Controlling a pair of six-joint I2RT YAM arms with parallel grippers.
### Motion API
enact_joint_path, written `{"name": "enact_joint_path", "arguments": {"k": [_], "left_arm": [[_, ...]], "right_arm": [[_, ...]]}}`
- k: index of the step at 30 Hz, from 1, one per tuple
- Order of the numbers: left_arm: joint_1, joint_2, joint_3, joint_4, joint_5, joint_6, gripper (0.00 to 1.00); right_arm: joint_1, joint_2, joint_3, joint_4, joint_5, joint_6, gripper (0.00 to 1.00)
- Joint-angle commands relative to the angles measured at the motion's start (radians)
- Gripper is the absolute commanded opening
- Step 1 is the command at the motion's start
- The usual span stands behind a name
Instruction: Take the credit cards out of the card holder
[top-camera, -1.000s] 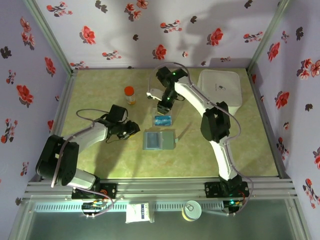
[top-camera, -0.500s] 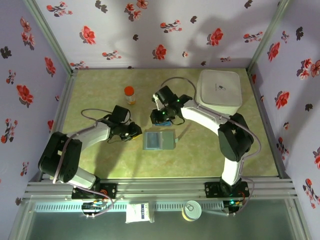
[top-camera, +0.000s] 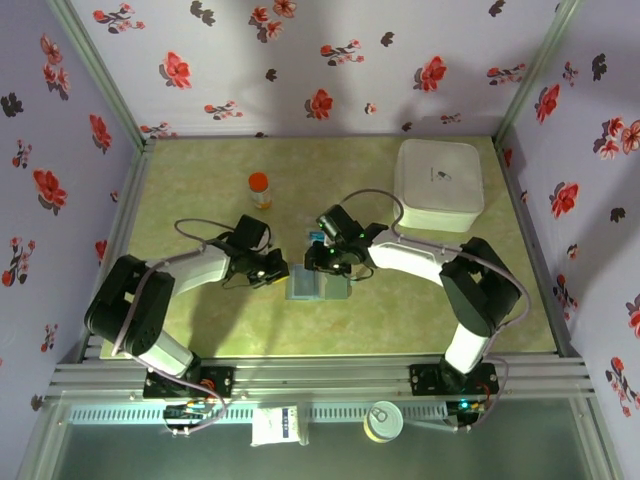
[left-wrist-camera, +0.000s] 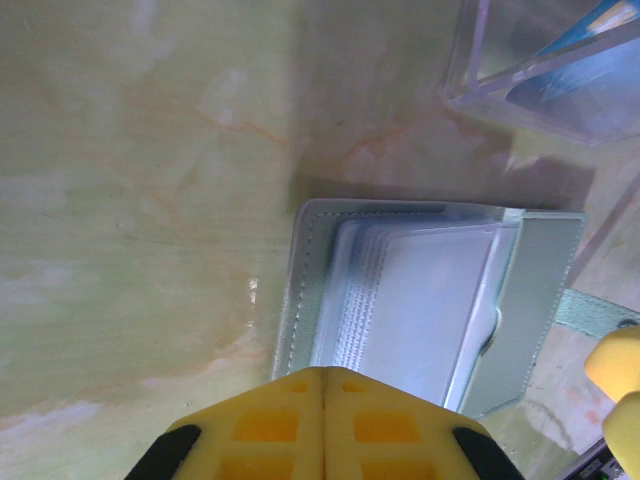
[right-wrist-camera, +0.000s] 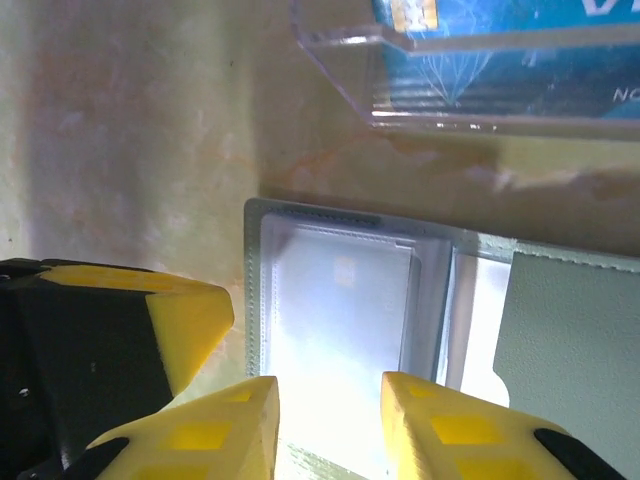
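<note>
The grey-blue card holder (top-camera: 318, 285) lies open on the table, its clear pockets (right-wrist-camera: 340, 300) washed pale by glare. My left gripper (left-wrist-camera: 323, 372) is shut with nothing between its fingers, its tip at the holder's (left-wrist-camera: 420, 300) left edge. My right gripper (right-wrist-camera: 325, 395) hovers open just above the holder's left panel, close beside the left gripper's yellow finger (right-wrist-camera: 190, 320). A bright blue credit card (right-wrist-camera: 500, 45) rests in a clear plastic tray (left-wrist-camera: 530, 75) just behind the holder. Whether any card sits inside the pockets I cannot tell.
A big white rounded box (top-camera: 438, 182) stands at the back right. An orange-capped bottle (top-camera: 259, 188) stands at the back left. Floral walls and metal posts close in the table (top-camera: 420, 310) on three sides.
The left gripper closed and slid right to the holder's left edge. The right gripper came forward from the blue card down to the holder and opened a little.
</note>
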Motion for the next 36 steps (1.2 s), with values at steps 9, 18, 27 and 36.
{"name": "enact_joint_path", "arguments": {"k": [9, 18, 27, 36], "left_arm": [[-0.019, 0.057, 0.02, -0.035, 0.007, 0.004, 0.04], [-0.018, 0.058, 0.022, -0.064, -0.014, 0.01, 0.03], [-0.018, 0.062, 0.049, -0.096, -0.048, 0.017, 0.03], [-0.018, 0.07, 0.056, -0.102, -0.055, 0.018, 0.02]], "right_arm": [[0.015, 0.029, -0.021, 0.097, -0.053, 0.082, 0.39], [0.016, 0.089, 0.007, 0.095, -0.09, 0.071, 0.34], [0.016, 0.121, 0.021, 0.062, -0.091, 0.048, 0.3], [0.017, 0.131, 0.027, 0.034, -0.078, 0.037, 0.28]]}}
